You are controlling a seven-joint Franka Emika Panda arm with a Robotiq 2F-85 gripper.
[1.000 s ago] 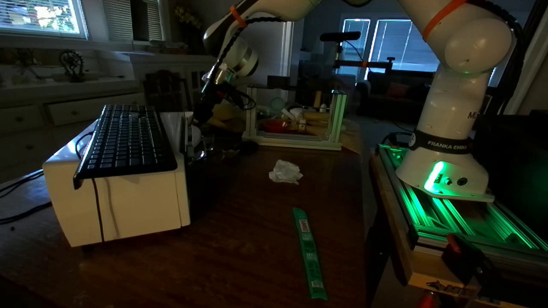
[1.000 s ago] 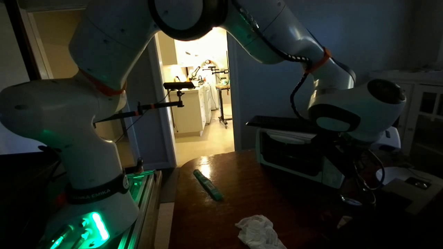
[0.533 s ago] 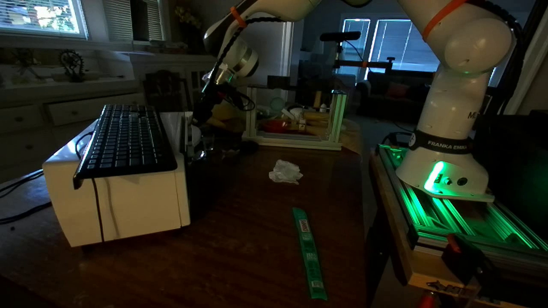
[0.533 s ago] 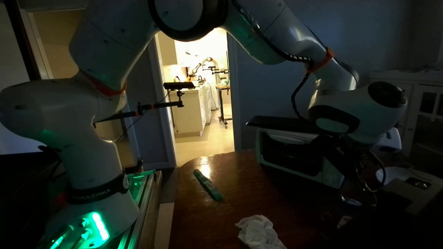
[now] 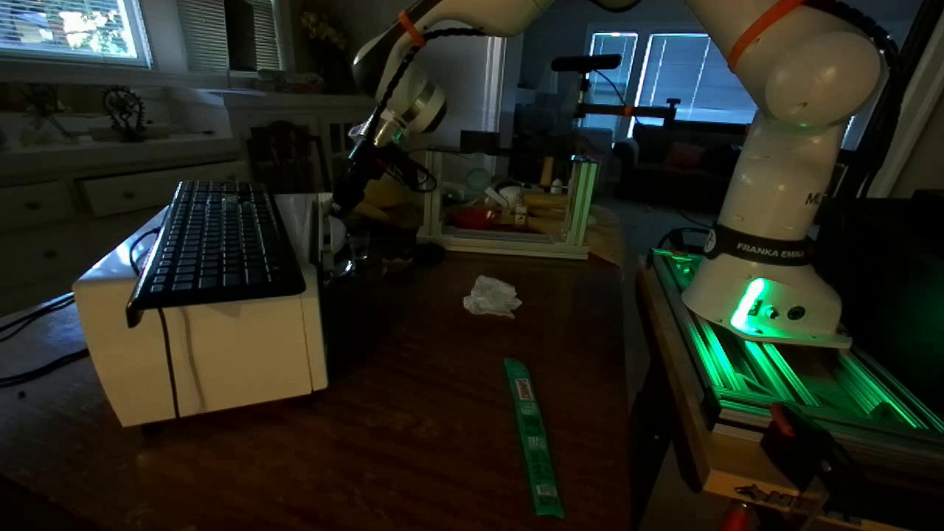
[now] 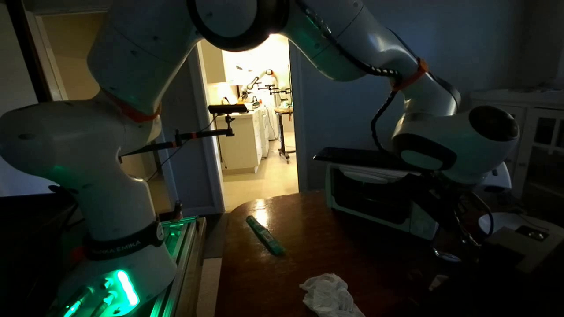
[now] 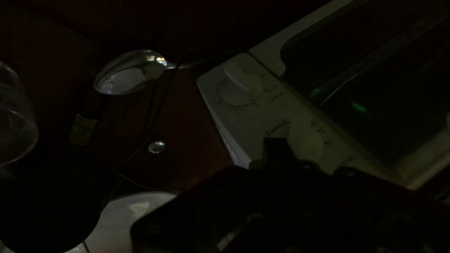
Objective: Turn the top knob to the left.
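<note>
A white toaster oven (image 5: pixel 214 361) stands on the table; it also shows in an exterior view (image 6: pixel 372 223). In the wrist view its control panel (image 7: pixel 242 121) has two white knobs with raised ridges. The knob nearer my gripper, taken as the top knob (image 7: pixel 310 144), is partly covered by the gripper. The lower knob (image 7: pixel 240 86) is in plain view. My gripper (image 7: pixel 277 149) looks shut, with its dark fingertips beside the top knob's ridge; whether they touch is too dark to tell. In an exterior view the gripper (image 5: pixel 341 203) is at the oven's front face.
A black keyboard (image 5: pixel 221 243) lies on the oven. A spoon (image 7: pixel 130 72) and a glass (image 7: pixel 15 130) are near the panel. A crumpled white paper (image 5: pixel 493 296) and a green packet (image 5: pixel 535 442) lie on the table. A framed box (image 5: pixel 509 245) stands behind.
The gripper has risen slightly, and the hanging cables moved with it. The oven and table objects have not moved.
</note>
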